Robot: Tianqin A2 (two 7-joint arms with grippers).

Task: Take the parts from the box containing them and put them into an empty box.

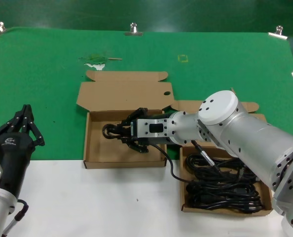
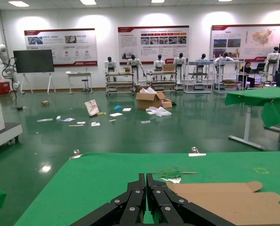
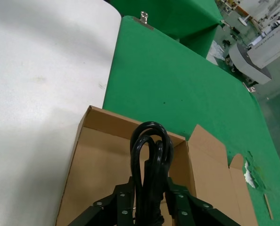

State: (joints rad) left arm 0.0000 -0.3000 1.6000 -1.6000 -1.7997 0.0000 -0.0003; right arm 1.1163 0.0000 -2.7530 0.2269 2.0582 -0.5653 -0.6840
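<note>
My right gripper (image 1: 123, 134) is starting to release a black coiled power cord (image 1: 108, 130) low inside the wide empty box (image 1: 124, 163), whose lid flap (image 1: 124, 94) has a round hole (image 1: 166, 93). In the right wrist view the cord's loop (image 3: 149, 155) sticks out past the gripper (image 3: 148, 183) over the box floor (image 3: 97, 169). A black strand (image 1: 173, 173) trails from the gripper toward the squarer box (image 1: 225, 210), which holds several more cords (image 1: 220, 185). My left gripper (image 1: 27, 109) is shut and empty, parked at the left, also shown in its wrist view (image 2: 146, 181).
The boxes sit side by side where the green cloth (image 1: 210, 64) meets the white table front (image 1: 112, 202). A scrap of green and white litter (image 1: 94, 60) lies behind the holed lid. Metal clips (image 1: 133, 28) hold the cloth's far edge.
</note>
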